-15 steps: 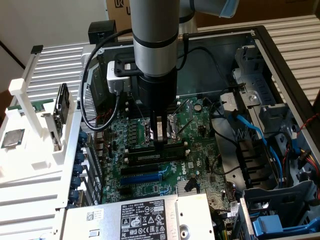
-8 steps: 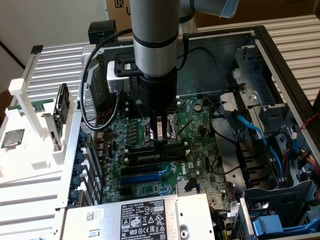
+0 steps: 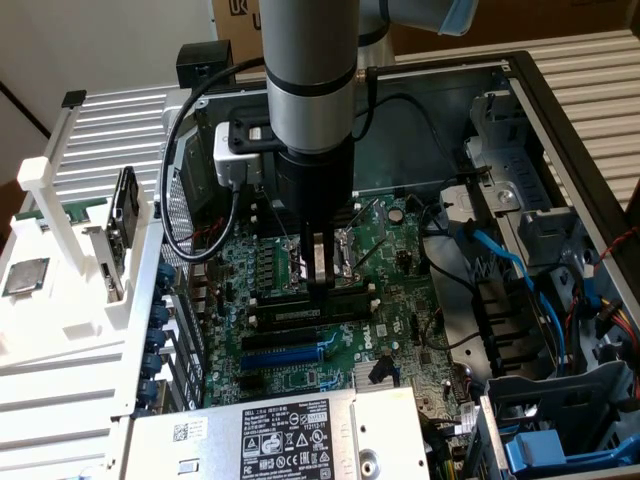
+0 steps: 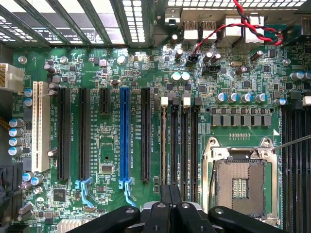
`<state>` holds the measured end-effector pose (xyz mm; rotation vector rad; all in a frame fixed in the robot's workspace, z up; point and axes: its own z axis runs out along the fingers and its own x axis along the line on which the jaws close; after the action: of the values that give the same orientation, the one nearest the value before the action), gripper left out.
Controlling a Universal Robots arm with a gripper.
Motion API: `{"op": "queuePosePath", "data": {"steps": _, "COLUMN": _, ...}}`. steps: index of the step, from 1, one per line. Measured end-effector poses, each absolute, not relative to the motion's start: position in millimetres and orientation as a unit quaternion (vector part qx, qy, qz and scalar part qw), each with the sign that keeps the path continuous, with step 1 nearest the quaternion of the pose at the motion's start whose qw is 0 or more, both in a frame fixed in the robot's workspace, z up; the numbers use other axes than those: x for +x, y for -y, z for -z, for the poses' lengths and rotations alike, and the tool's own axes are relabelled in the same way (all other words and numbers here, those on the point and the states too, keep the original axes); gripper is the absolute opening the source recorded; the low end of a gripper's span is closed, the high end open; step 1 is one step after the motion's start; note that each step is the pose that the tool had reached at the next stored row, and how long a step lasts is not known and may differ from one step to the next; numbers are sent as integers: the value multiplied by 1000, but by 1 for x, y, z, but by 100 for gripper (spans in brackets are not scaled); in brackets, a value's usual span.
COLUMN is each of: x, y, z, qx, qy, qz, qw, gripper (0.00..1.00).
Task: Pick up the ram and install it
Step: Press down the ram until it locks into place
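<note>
Your gripper (image 3: 320, 282) sits at the centre of the exterior view with its fingers pressed together and nothing between them. The tips meet the top edge of the ram (image 3: 300, 313), which stands in a motherboard (image 3: 300, 380) slot. The arm hides the socket area behind. On the power supply (image 3: 290, 435) at the lower edge, the white label's print is too small to read.
</note>
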<state>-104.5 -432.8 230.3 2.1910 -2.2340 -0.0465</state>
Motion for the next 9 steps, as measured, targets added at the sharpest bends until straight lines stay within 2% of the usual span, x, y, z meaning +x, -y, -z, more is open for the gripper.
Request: {"op": "queuePosePath", "data": {"steps": 9, "x": -105, "y": 433, "z": -229, "qx": 700, "qy": 714, "qz": 15, "qw": 6, "gripper": 10}}
